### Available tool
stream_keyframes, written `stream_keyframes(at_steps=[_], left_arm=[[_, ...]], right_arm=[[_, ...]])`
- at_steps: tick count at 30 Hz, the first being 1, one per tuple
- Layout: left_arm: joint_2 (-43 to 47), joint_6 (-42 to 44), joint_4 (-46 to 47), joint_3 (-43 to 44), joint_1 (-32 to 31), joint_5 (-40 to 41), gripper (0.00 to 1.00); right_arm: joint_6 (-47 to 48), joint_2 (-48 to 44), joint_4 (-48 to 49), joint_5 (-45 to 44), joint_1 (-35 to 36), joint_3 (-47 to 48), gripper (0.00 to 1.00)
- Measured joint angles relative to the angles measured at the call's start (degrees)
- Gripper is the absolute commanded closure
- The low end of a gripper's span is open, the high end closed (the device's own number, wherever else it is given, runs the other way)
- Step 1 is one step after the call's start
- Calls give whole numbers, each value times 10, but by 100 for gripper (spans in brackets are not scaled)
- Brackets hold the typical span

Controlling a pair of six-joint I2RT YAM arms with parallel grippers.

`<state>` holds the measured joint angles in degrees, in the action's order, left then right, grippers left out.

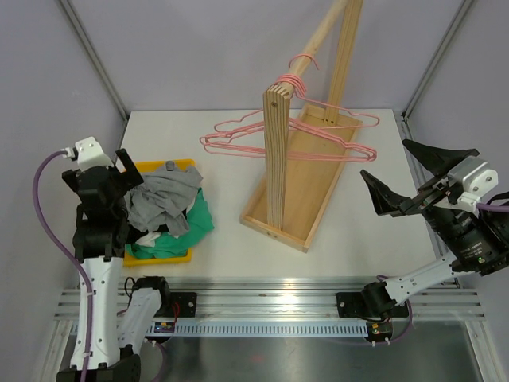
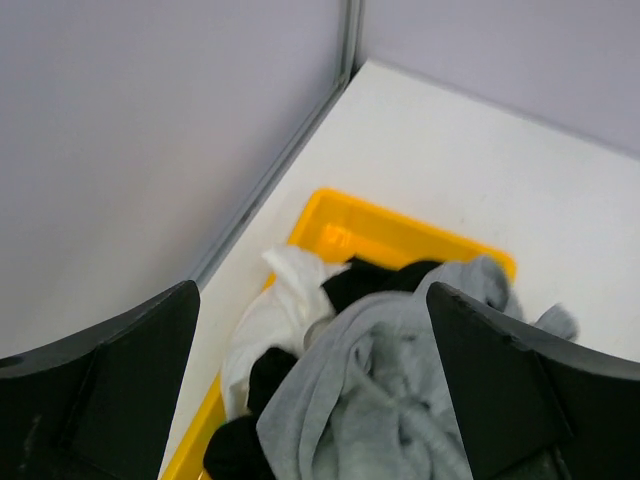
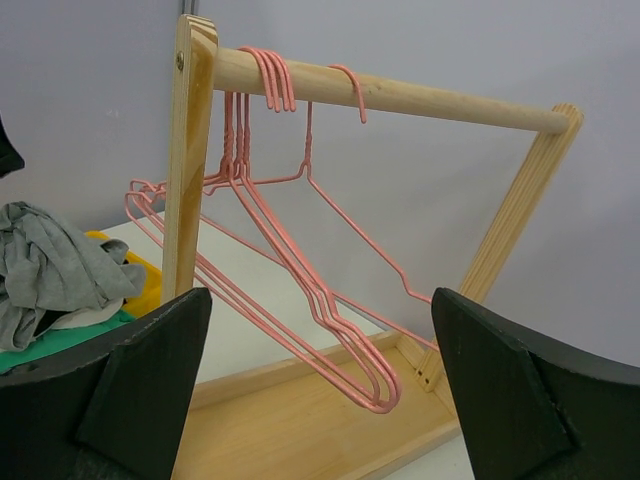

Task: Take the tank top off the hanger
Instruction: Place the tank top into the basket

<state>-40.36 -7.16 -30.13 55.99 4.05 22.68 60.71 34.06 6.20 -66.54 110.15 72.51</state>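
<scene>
**Top external view.** The crumpled grey fabric tank top (image 1: pixel 163 203) lies heaped on other clothes in the shallow yellow plastic bin (image 1: pixel 155 165) at the left of the white table (image 1: pixel 231 263). The thin pink wire hangers (image 1: pixel 318 135) on the pale wooden rack (image 1: pixel 278 151) hang bare. The left claw (image 1: pixel 131 177) is near the heap. The right claw (image 1: pixel 406 177) is well apart from the rack.

**Left wrist view.** The left claw (image 2: pixel 315 390) is spread wide over the tank top (image 2: pixel 400 380) and pinches nothing. The cloth forms soft, limp folds over a white garment (image 2: pixel 285 300) and a black garment (image 2: pixel 370 280). The removal is yet to be done. Lifting straight up would best avoid snagging a fold.

**Right wrist view.** The right claw (image 3: pixel 320 390) is spread and empty, facing the hangers (image 3: pixel 300 270). The tank top (image 3: pixel 50 265) shows at far left.
</scene>
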Motion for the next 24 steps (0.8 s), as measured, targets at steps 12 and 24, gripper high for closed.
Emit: stream_keyframes(at_steps=[12,24], left_arm=[[-73,1,154,153,0,-229,1],[-70,-17,273,66,0,-359,1]], right_arm=[[46,-52,75,-34,0,-2,1],[409,-58,574,-49,0,-1,1]])
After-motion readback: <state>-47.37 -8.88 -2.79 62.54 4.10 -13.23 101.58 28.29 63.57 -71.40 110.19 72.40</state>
